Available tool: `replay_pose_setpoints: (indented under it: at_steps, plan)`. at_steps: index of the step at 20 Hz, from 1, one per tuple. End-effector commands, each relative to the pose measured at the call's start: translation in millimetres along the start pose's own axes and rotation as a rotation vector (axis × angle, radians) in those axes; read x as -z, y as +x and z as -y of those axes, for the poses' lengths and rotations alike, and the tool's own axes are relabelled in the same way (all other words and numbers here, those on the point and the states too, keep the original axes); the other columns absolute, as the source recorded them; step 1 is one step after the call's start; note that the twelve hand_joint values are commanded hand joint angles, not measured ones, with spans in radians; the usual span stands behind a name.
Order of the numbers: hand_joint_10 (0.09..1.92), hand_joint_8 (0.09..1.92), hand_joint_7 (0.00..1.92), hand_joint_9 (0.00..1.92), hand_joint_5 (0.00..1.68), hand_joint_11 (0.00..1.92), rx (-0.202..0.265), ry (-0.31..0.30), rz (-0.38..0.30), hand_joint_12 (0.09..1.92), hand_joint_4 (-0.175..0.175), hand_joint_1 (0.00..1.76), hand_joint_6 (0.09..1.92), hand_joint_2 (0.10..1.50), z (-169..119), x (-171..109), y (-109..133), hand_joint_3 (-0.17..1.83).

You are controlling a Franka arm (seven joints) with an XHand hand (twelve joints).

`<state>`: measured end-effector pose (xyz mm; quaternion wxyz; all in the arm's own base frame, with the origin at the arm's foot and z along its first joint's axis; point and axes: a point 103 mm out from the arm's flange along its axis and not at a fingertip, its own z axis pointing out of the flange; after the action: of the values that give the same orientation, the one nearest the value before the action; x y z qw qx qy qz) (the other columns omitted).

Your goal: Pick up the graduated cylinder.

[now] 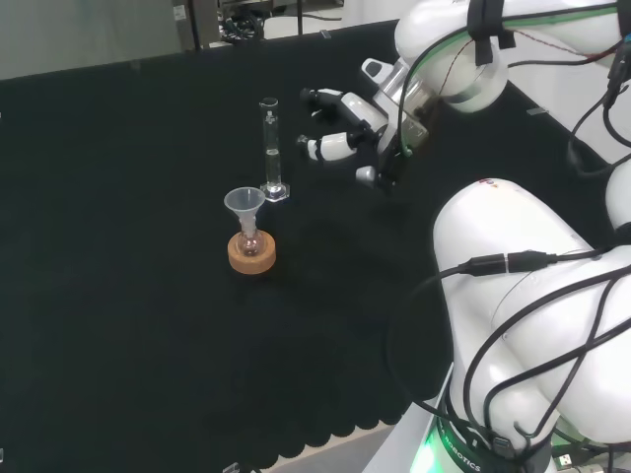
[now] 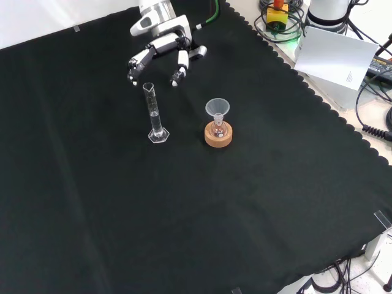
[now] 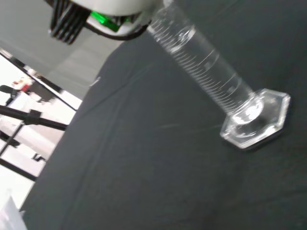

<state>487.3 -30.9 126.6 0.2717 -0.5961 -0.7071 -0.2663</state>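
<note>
My robot hand [image 2: 160,52] hangs open near the graduated cylinder [image 2: 155,114]; I should wrap its mid-tube squarely, keeping it upright.

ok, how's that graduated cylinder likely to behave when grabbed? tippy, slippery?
Probably tippy: the graduated cylinder is tall and thin on a small hexagonal foot, so a sideways nudge from the robot hand near its top could topple it. Its smooth clear wall looks slippery, and likely rigid and breakable. Once down, the foot should limit rolling.

black cloth [image 2: 184,214] with a scalloped edge covers the bench; cables [image 2: 373,92] lie beyond it.
</note>
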Motion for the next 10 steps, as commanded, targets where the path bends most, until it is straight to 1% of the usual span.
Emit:
replay_pose_setpoints:
  at_steps: [1,4,7,10]
  plan:
    - [0.6,0.65,0.31,0.5,0.44,0.16,0.073,-0.002,-0.113,1.37,-0.043,0.99,0.09,0.61,-12,-26,-7,0.6]
    - [0.59,0.64,0.36,0.52,0.48,0.19,0.078,-0.014,-0.134,1.36,-0.033,0.99,0.09,0.6,-15,-32,-9,0.62]
    - [0.58,0.63,0.39,0.54,0.5,0.21,0.08,-0.006,-0.159,1.35,-0.029,1.0,0.09,0.59,-16,-36,-11,0.63]
    - [0.57,0.62,0.38,0.53,0.51,0.21,0.087,0.004,-0.17,1.35,-0.028,1.0,0.09,0.59,-18,-40,-13,0.63]
